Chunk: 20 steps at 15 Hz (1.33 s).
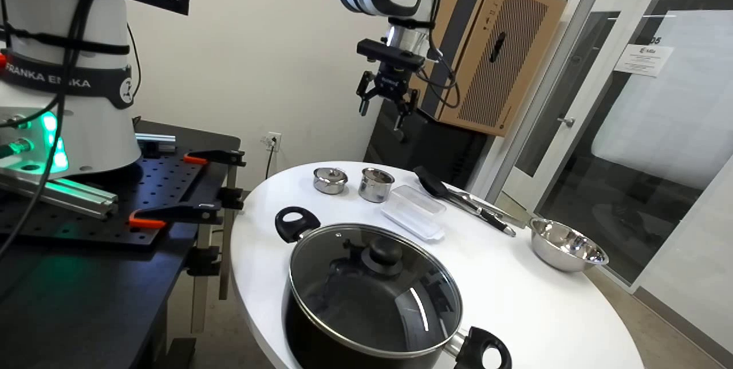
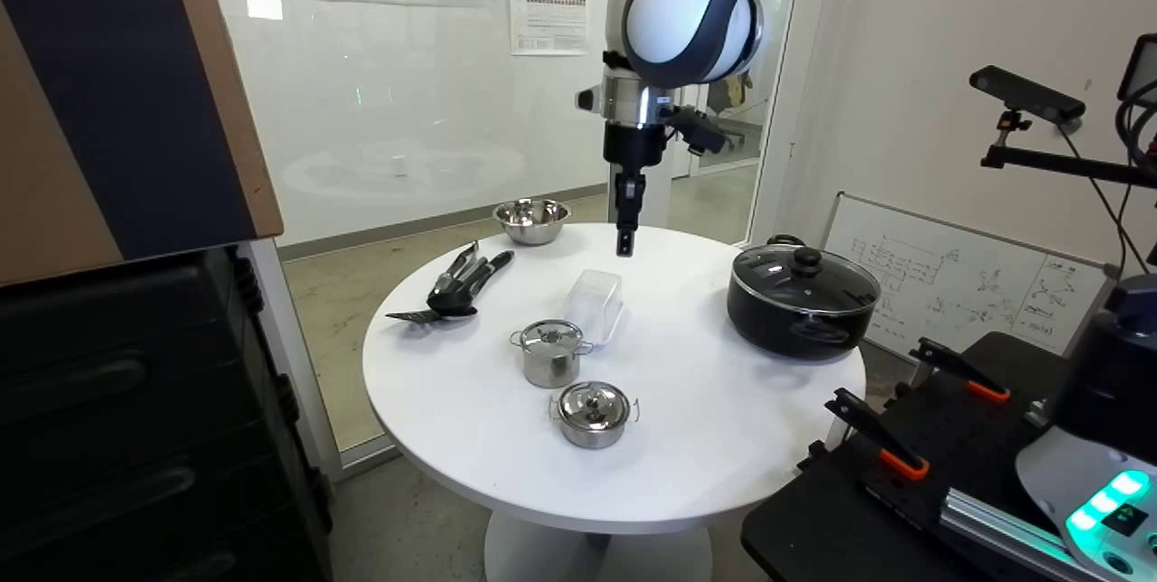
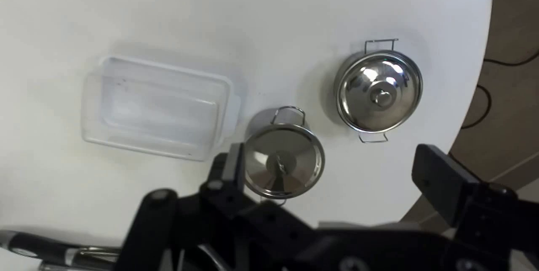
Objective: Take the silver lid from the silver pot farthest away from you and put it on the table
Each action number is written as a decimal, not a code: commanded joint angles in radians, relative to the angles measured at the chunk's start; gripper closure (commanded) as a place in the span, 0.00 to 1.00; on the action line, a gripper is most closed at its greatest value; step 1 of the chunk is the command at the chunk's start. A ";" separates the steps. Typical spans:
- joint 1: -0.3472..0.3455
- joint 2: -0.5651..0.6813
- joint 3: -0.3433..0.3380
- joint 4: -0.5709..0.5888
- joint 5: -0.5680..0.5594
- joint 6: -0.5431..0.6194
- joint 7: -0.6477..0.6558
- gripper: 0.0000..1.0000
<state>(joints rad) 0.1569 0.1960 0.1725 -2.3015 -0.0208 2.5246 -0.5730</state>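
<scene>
Two small silver pots stand on the round white table [image 1: 532,311] [image 2: 696,437] [image 3: 252,14], each with a shiny lid on. The taller silver pot [image 1: 375,190] [image 2: 551,371], farther from the robot base, carries a silver lid [image 2: 553,338] [image 3: 290,157] with a thin handle. The shorter silver pot [image 1: 330,185] [image 2: 592,437] carries a silver lid [image 2: 594,405] [image 3: 370,107] with a round knob. My gripper [image 1: 382,121] [image 2: 625,243] [image 3: 330,163] is open and empty, well above the table. In the wrist view its left finger slightly overlaps the taller pot's lid edge.
A clear plastic container [image 1: 413,211] [image 2: 595,306] [image 3: 160,107] lies beside the taller pot. A large black pot [image 1: 320,323] [image 2: 795,320] with a glass lid, black utensils [image 1: 464,200] [image 2: 461,284] and a steel bowl [image 1: 564,248] [image 2: 531,222] also stand on the table.
</scene>
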 commanded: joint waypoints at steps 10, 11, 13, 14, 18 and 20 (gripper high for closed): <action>-0.018 0.285 0.063 0.296 -0.129 -0.184 -0.223 0.00; -0.007 0.300 0.055 0.314 -0.149 -0.175 -0.204 0.00; -0.011 0.295 0.063 0.329 -0.127 -0.203 -0.177 0.00; -0.020 0.277 0.067 0.283 -0.128 -0.156 -0.190 0.00; -0.018 0.285 0.067 0.305 -0.127 -0.176 -0.189 0.00; -0.013 0.308 0.064 0.304 -0.146 -0.135 -0.200 0.00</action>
<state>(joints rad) 0.1422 0.4800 0.2352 -2.0016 -0.1453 2.3548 -0.7668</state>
